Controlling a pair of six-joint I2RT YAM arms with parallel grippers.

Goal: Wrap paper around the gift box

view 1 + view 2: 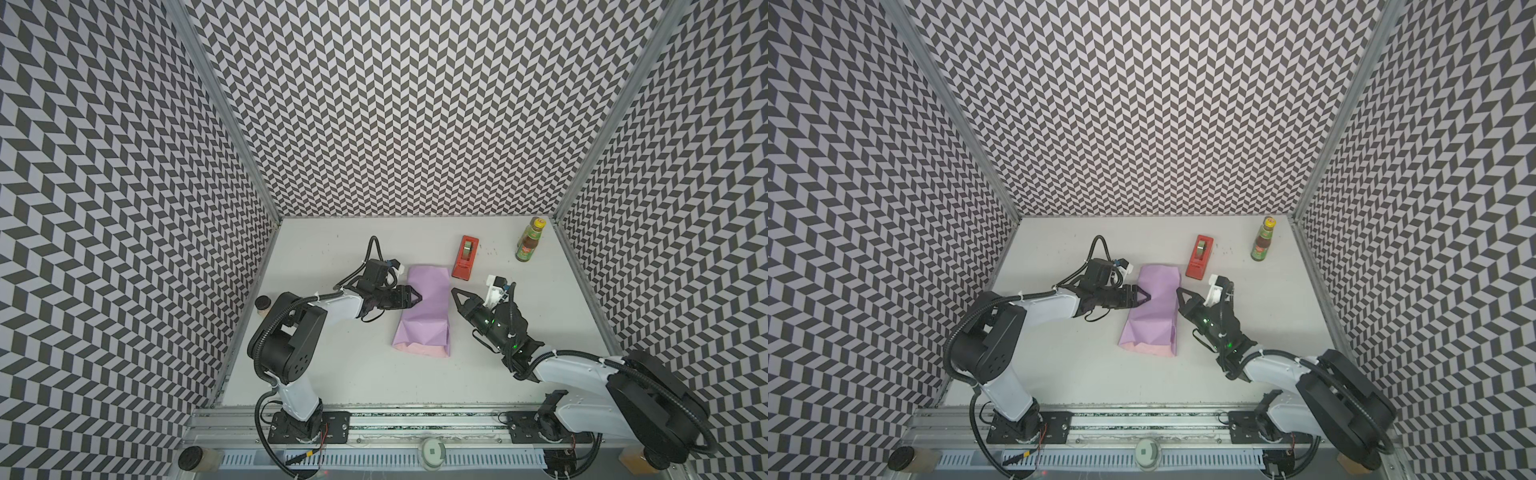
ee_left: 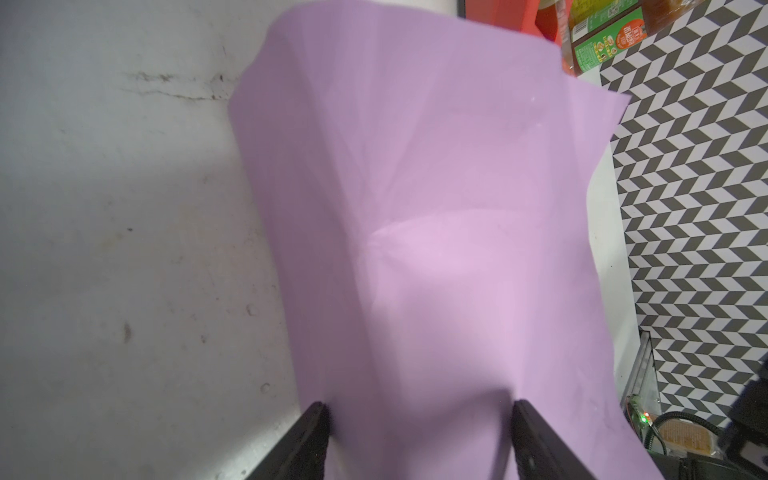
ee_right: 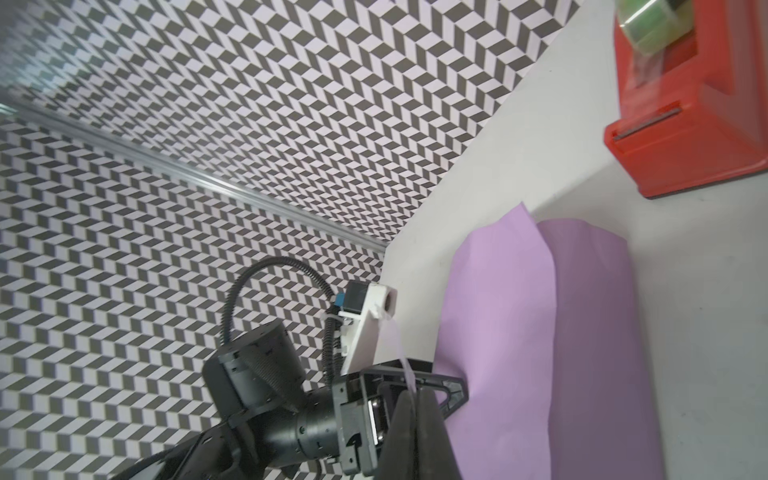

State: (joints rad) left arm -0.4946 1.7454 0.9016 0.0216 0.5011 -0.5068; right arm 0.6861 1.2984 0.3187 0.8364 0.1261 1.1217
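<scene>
Paper (image 1: 424,316) lies folded lilac-side out on the surface (image 1: 332,374), just beside the red tape dispenser (image 1: 466,257). The gift box doesn't show, so I take it to be underneath. Left fingers (image 2: 307,440) are spread apart at the paper's edge away from the dispenser; right fingers (image 3: 401,432), near the dispenser, are pressed together on what looks like a clear tape strip (image 3: 400,349). Sheet reads light and floppy - I'd pin it where the stiff box backs it, not at loose edges.
</scene>
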